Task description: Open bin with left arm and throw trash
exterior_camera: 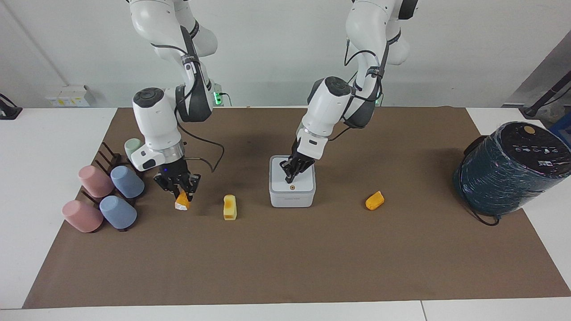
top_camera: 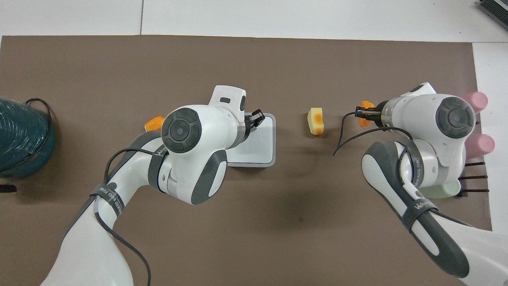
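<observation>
The white bin (exterior_camera: 292,199) stands mid-mat with its lid down; its orange dot faces away from the robots. My left gripper (exterior_camera: 288,177) is shut, its tips on or just above the lid by the dot. In the overhead view it (top_camera: 256,116) covers the dot on the bin (top_camera: 260,149). My right gripper (exterior_camera: 180,191) is shut on an orange wedge (exterior_camera: 182,201), held well above the mat, pale end down. It shows in the overhead view too (top_camera: 363,114). A yellow block (exterior_camera: 229,207) lies between that wedge and the bin. A second orange wedge (exterior_camera: 374,200) lies toward the left arm's end.
A big dark teal wrapped cylinder (exterior_camera: 508,169) stands at the left arm's end of the table. Pastel cups (exterior_camera: 105,196) lie on a dark rack (exterior_camera: 107,156) at the right arm's end, close to the right gripper.
</observation>
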You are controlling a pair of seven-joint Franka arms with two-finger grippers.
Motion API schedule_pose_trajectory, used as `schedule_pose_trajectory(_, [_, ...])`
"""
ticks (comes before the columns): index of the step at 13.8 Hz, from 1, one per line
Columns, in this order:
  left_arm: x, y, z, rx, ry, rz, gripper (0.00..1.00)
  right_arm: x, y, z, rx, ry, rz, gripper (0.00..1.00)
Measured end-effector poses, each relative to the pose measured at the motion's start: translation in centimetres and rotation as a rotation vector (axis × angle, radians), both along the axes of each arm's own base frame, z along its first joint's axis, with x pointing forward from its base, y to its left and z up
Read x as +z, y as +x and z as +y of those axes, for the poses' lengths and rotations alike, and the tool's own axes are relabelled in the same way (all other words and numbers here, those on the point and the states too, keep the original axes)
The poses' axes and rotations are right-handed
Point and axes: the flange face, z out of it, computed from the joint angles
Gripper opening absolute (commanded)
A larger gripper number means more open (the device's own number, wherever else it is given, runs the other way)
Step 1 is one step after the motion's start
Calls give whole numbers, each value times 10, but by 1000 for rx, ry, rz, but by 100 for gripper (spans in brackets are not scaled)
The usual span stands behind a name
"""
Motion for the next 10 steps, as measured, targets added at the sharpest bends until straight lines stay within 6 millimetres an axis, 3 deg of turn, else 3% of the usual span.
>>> schedule_pose_trajectory(2, [6,3,0,-8,10,19,0,22,-7,6,11,3,1,0])
schedule_pose_trajectory(4, [24,12,7,-21,43,70,0,48,-16,14,25,8,3,0])
schedule_pose_trajectory(7, [76,48,59,-7,92,132,0,85,-33,39,68,21,-10,0])
schedule_pose_trajectory(10, [106,69,110,-60,126,169,0,90,-47,90,102,43,-13,0])
